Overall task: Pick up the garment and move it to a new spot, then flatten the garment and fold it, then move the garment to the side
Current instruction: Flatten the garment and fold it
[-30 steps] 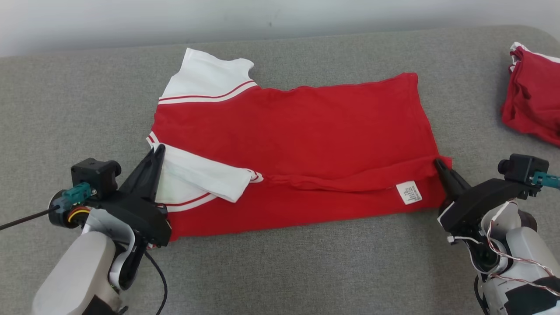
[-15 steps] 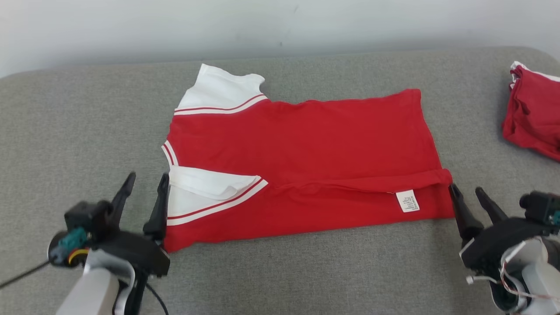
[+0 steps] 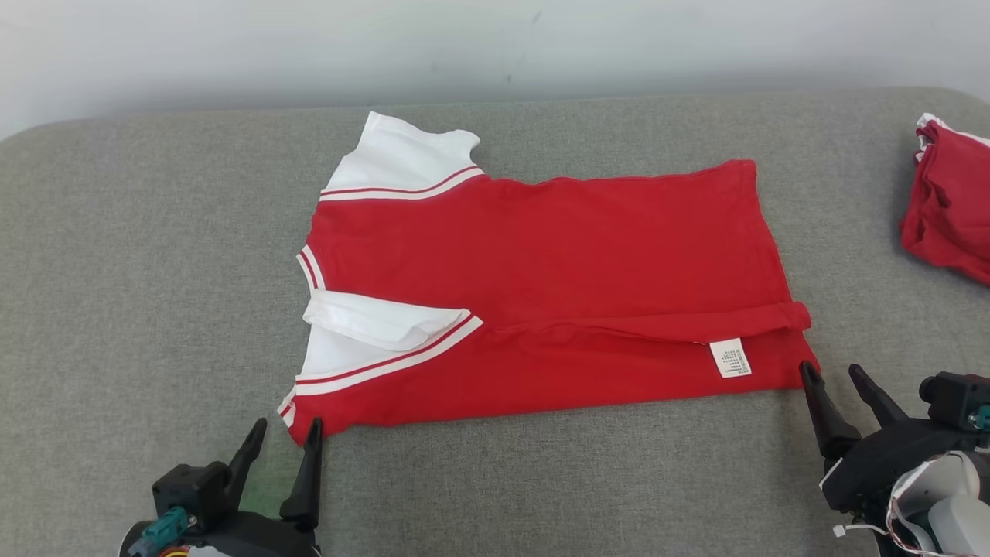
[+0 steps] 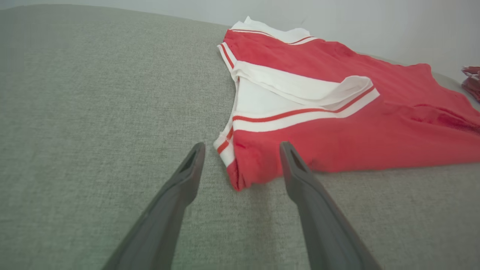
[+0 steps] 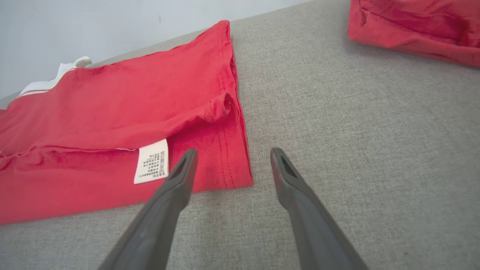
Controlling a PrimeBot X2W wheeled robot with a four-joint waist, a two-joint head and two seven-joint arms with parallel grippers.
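The left gripper and right gripper were cut off by the lower edge of the head view, with the arms behind them largely out of frame. A second red cloth at the far right was truncated by the frame edge, so its form could not be made out. The print on the white care label was too small to read. The garment, a red shirt with white sleeves, lay spread across the middle of the surface. Its near long edge was turned over onto the body, which hid the layer beneath, and the near sleeve was doubled on itself. In the left wrist view, the left gripper had its fingers spread wide and empty, with the collar-end near corner of the garment lying between them. In the right wrist view, the right gripper was likewise spread and empty at the hem-end near corner beside the label. Whether either gripper touched the cloth could not be told. The grey woven surface extended to a plain pale wall.
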